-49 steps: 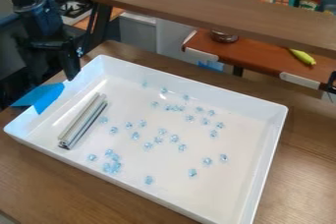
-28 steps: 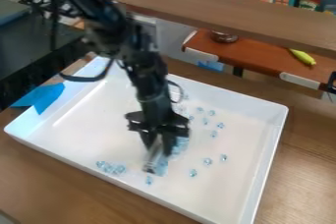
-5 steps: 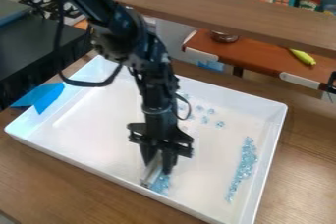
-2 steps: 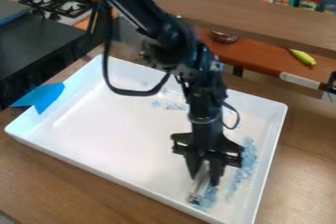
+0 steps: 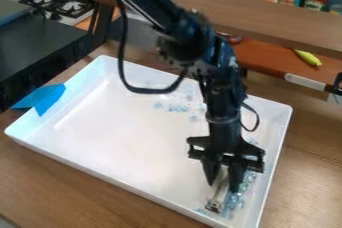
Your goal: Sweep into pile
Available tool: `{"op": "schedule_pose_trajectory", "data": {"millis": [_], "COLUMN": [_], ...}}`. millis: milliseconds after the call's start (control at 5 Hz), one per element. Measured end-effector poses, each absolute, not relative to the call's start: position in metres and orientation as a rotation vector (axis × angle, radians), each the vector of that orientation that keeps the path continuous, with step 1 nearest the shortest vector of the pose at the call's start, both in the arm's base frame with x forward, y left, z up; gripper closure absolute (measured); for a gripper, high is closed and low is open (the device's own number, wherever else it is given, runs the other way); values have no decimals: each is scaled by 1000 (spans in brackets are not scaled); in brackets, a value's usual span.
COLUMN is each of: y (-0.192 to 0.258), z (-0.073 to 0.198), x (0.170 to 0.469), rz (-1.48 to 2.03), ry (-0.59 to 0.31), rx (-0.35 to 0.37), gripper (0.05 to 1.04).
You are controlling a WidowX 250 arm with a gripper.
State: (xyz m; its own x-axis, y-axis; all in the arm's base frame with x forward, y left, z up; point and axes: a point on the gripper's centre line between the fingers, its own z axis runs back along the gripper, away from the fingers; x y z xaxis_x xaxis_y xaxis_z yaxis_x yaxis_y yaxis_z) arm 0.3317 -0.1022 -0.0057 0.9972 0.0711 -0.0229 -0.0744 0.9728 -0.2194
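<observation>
With the white tray [image 5: 83, 172] taken as a clock face and twelve at the top of the view, the black arm [image 5: 190, 42] came in from above, around twelve, and slanted down over the tray. Its gripper [image 5: 224, 178] hung at about four o'clock, near the tray's right side. The two fingers were closed about a silvery bar [image 5: 217, 194], one on either side of it, and the bar ran down from between them with a slight lean, its lower end toward five o'clock. Just beside the bar, on the side toward the right wall, a streak of pale blue beads [image 5: 234, 201] lay close together and ran from about five o'clock up to between three and four, partly hidden behind the gripper. A few bits of blue [image 5: 200, 211] lay just left of the bar's lower end. A second, looser group of beads [image 5: 178, 108] sat well apart from the bar, between twelve and one, with a single bead [image 5: 157, 105] close by on its left. Blue tape [image 5: 48, 99] hung over the tray's rim at ten o'clock. The tray stood on a brown wooden table [image 5: 73, 192]. Beyond it, toward eleven, was a stove [image 5: 63, 4]; a wooden shelf [image 5: 267, 14] crossed behind the arm from twelve to two, and a yellow thing [image 5: 308, 57] lay on a reddish surface [image 5: 267, 56] toward two.
</observation>
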Motion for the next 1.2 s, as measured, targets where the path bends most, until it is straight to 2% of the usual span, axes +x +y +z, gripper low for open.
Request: {"op": "schedule_pose_trajectory", "data": {"millis": [200,400,600,800,1000,1200], "y": [-52,-2,41,87,129,146], "z": [33,55,71,50,41,30], "x": [342,340,350,358,366,374], "rz": [92,128,144,160,162,173], "ry": [-77,-88,-87,-7,-26,-19], "rx": [-168,-174,-78,15,50,91], "gripper": [693,693,693,693,693,693]}}
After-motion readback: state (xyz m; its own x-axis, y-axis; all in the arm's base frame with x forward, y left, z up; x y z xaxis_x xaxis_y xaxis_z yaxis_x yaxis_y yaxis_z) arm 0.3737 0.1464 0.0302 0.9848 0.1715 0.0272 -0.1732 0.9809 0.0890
